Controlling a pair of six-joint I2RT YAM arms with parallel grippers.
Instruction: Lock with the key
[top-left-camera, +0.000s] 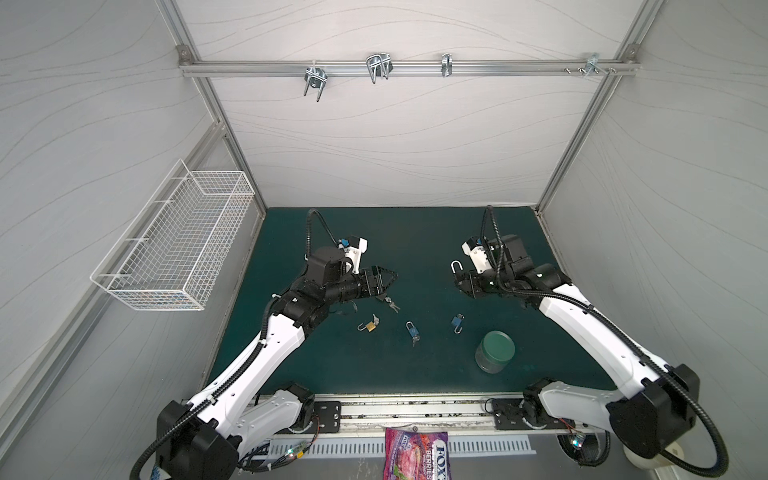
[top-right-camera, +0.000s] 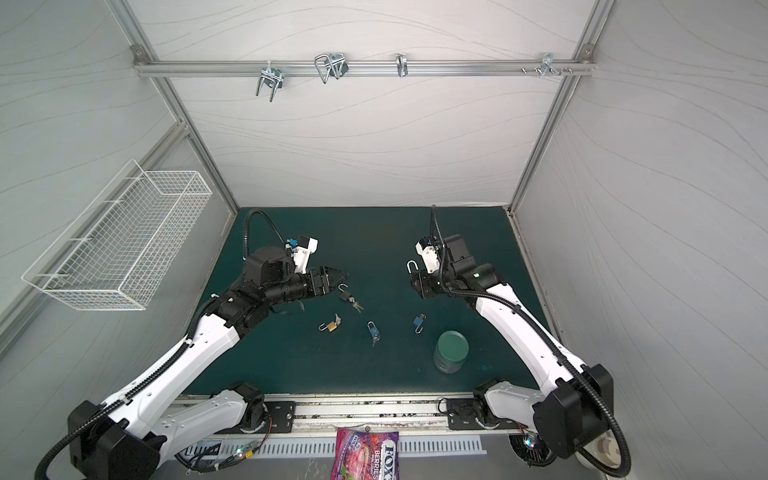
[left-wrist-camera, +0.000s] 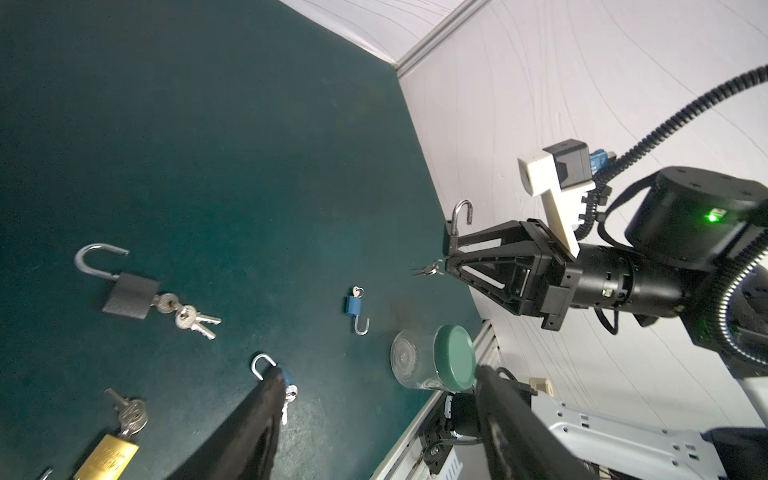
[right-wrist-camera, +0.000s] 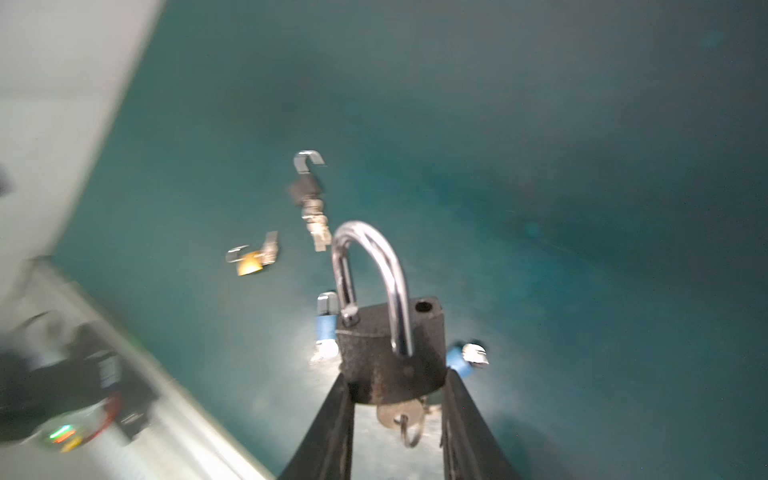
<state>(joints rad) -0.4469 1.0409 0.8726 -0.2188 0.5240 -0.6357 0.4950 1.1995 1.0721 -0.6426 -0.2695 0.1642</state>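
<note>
Nearest, a bag of Fox's berry sweets (top-left-camera: 415, 455) hangs off the desk's near edge, and a glass jar with a green lid (top-left-camera: 494, 351) stands near right on the green desk (top-left-camera: 415, 232). Further in, four spare padlocks lie apart in a loose row. From right to left they are a blue padlock (top-left-camera: 457, 322) with its shackle open, a second blue one (top-left-camera: 412, 330), a grey padlock (top-right-camera: 345, 296) with keys beside it and a brass padlock.

Beyond them, the right gripper (right-wrist-camera: 397, 390) is clamped on the sides of the black padlock (right-wrist-camera: 390, 353), held clear of the desk right of centre. Its shackle (right-wrist-camera: 370, 266) is swung out, so the empty hole in the body shows. The key (right-wrist-camera: 399, 413) sits in the keyhole underneath, with its ring dangling.

The left gripper (top-left-camera: 390, 276) hovers above the spare padlocks, well apart from the black one. It is spread wide and holds nothing.

The step in hand looks like bringing the left gripper across to close this lock. It would go best if the right grip stays firm and level. The left should swing the shackle's free end over the hole, press it straight down, then pinch the key's head rather than the ring to turn it. A slanted push could twist the body out of the grip.

Furthest, metal hooks (top-left-camera: 378, 66) hang on the back rail.
</note>
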